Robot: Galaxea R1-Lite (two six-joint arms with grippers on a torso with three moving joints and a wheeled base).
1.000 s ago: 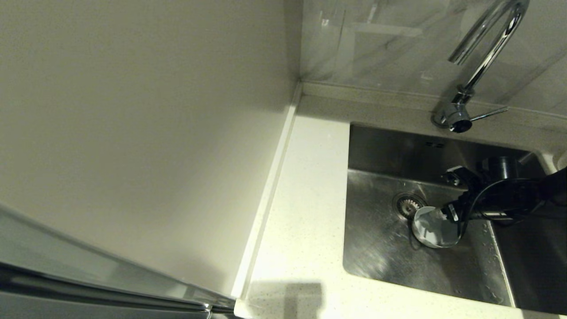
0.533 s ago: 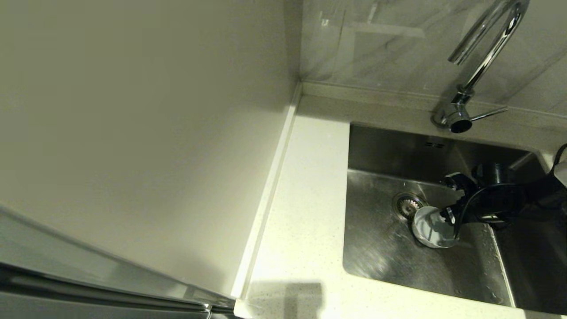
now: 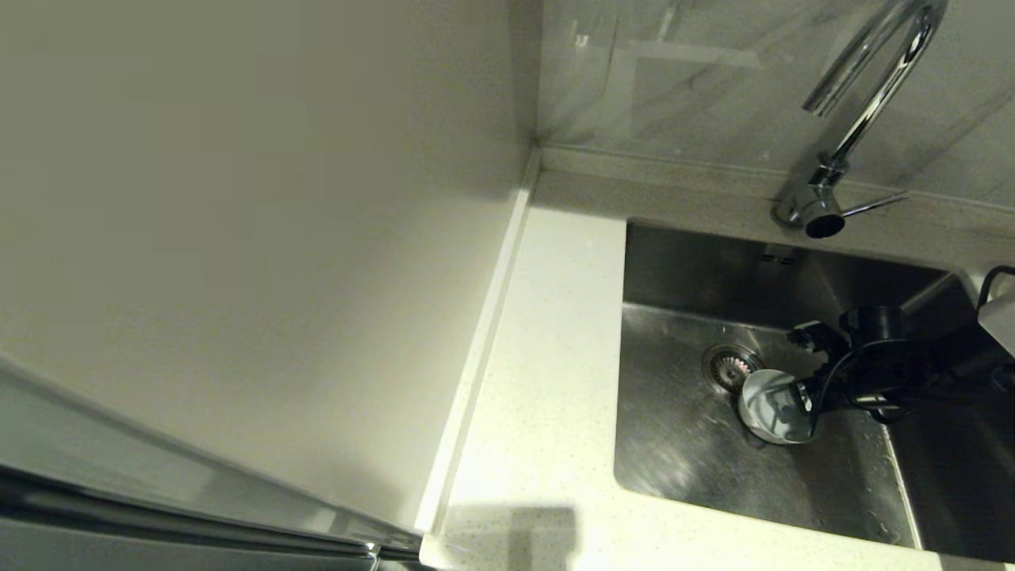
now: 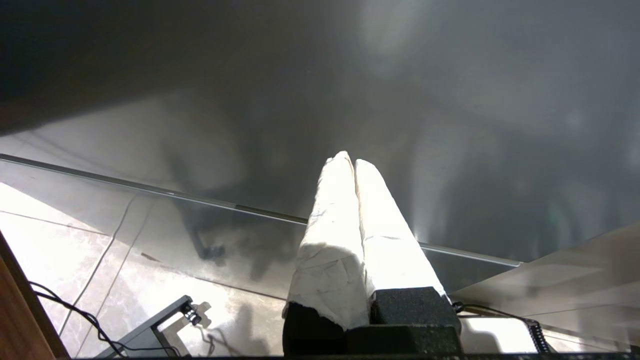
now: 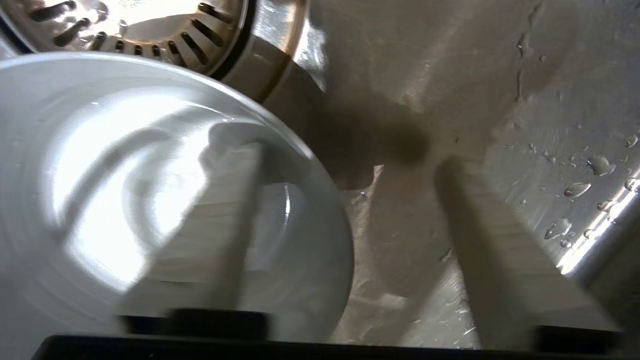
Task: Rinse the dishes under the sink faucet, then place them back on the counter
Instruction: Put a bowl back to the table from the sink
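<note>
Stainless steel fills the right wrist view: the wet floor of the sink (image 5: 450, 75), beaded with drops, and the slotted strainer drain (image 5: 150, 25) beyond the fingertips. That close view shows what the head view cannot: the right gripper (image 5: 345, 165) has its fingers apart, one finger (image 5: 220, 225) lying inside the white bowl (image 5: 75, 200), the other outside the bowl's rim over bare steel, so the rim runs between them without being pinched.

From the head view, the bowl (image 3: 771, 406) sits on the sink floor (image 3: 682, 452) just beside the drain (image 3: 730, 365), with the right gripper (image 3: 805, 392) at its edge. Only this view takes in the chrome faucet (image 3: 860, 119) behind the basin and the speckled white counter (image 3: 547, 381) beside it.

The left gripper (image 4: 354, 162) appears in its own wrist view alone, padded fingers pressed together, hanging over a tiled floor (image 4: 55, 235).
</note>
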